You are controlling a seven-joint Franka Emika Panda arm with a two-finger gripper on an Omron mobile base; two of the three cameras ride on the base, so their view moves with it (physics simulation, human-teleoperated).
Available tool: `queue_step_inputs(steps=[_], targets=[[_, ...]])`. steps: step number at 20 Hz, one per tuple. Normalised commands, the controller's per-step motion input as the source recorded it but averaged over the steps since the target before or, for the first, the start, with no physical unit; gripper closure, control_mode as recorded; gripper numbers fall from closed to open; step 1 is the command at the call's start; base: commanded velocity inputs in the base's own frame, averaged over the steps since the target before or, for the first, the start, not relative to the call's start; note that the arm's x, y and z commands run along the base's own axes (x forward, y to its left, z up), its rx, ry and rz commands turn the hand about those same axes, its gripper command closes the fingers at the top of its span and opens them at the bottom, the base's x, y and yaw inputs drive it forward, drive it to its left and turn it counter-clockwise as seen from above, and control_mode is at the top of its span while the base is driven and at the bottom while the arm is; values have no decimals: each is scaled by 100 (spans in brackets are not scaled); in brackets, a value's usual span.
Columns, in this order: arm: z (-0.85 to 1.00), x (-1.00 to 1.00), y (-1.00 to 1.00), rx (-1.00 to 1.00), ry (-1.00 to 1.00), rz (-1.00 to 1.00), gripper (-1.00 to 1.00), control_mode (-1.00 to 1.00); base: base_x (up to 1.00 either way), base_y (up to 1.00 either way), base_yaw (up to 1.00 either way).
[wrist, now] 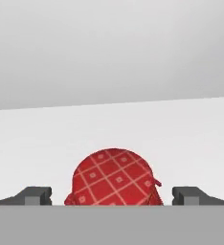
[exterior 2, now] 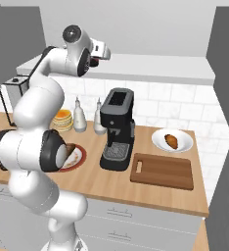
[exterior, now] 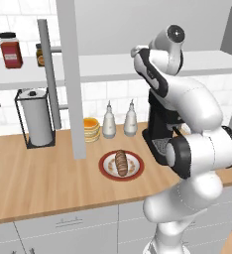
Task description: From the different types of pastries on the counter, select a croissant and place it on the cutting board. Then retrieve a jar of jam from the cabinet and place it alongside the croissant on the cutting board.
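Pincer (wrist: 112, 196) spread wide in my hand view, its two dark tips (wrist: 35, 195) standing either side of the jar of jam (wrist: 112, 178) without touching it. I see the jar's red, white-checked cloth top from close up, sitting on the white shelf (wrist: 133, 129) of the cabinet, with plain grey wall behind. Nothing is gripped.

From the right base view, the arm reaches up to the long white shelf (exterior 2: 150, 66), hand (exterior 2: 101, 50) at shelf height. Below on the desk (exterior 2: 155, 191), the croissant (exterior 2: 171, 140) lies on a white plate (exterior 2: 172, 142) near the wall, just behind the cutting board (exterior 2: 162, 171), which is bare, slot handle toward the black coffee machine (exterior 2: 117, 128). So the croissant is not on the board.

In the left base view I see the dark loaf (exterior: 121, 162) on its red-rimmed plate (exterior: 106, 166), the pancake stack (exterior: 91, 129) beside two white bottles (exterior: 108, 120), and a paper towel holder (exterior: 37, 118) further left. A taller red jar with a white label (exterior: 10, 49) stands at the shelf's left end, well apart from the hand.
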Motion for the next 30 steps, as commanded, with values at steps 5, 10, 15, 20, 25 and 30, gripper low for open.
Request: queue_step_inputs(steps=[5,10,15,20,25,30], targets=[[-7,29,-5,7,0,0,-100,-100,0,0,0],[-18,17,0,4,3,0,-100,-100,0,0,0],[-35,1,0,2,9,0,100,-100,0,0,0],[-25,-1,0,0,3,0,100,-100,0,0,0],[-5,-22,0,0,-2,0,100,-100,0,0,0],[-10,-68,0,0,-14,0,100,-100,0,0,0]])
